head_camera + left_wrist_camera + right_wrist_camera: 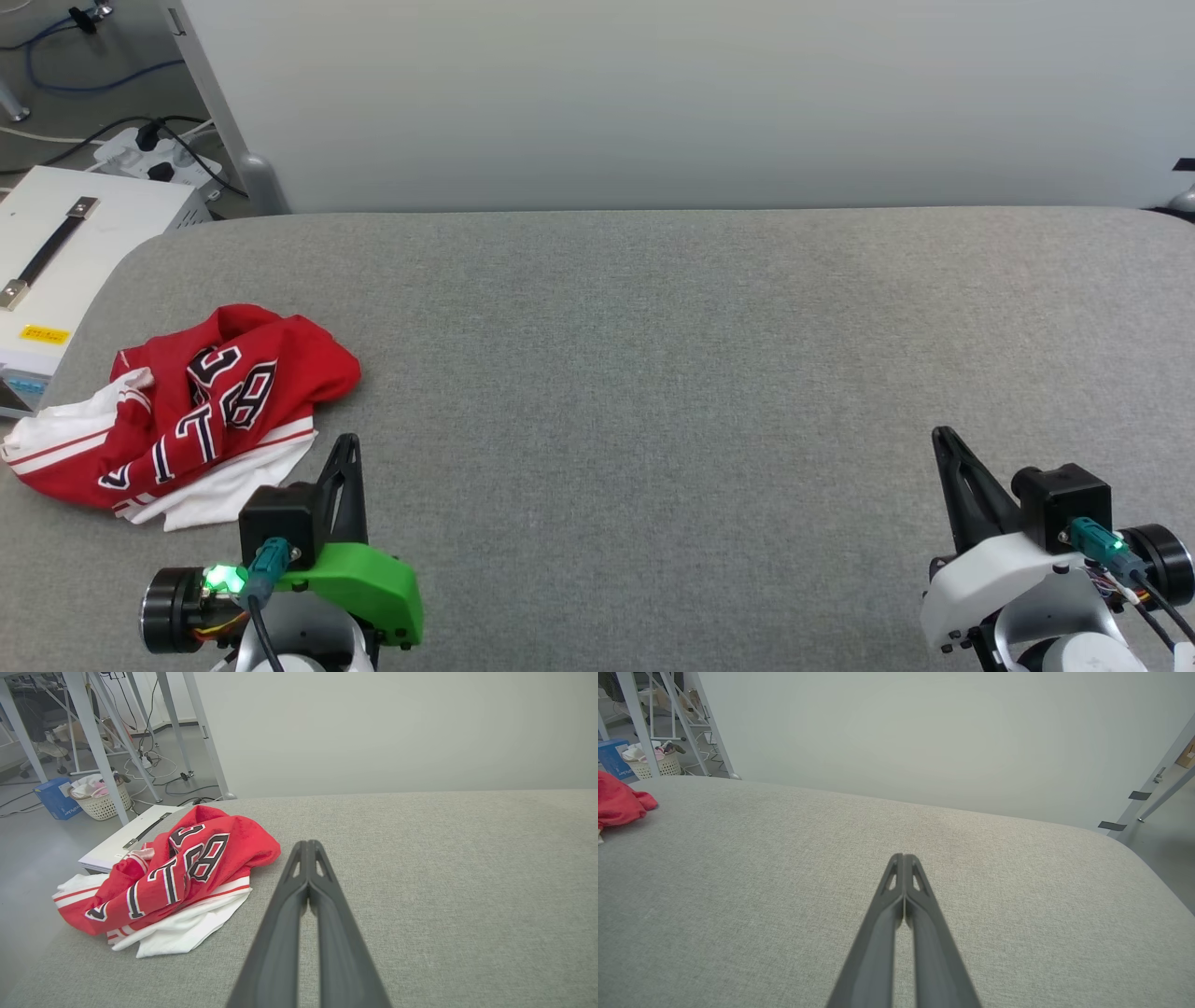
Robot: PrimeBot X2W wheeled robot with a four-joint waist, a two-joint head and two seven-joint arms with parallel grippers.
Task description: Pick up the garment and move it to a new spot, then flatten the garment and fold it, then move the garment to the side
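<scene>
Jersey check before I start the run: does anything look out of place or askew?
The jersey lies crumpled in a heap at the table's left edge, its print twisted and one white sleeve reaching the rim. Nothing else stands out.

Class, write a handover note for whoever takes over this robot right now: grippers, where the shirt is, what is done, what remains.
Left gripper: shut, empty, just right of the garment, not touching it.
Right gripper: shut, empty, over the table, far right.
Garment: crumpled near the table's left edge, print partly showing.
Done: nothing yet.
Left: pick up, relocate, flatten, fold, set aside.
</scene>
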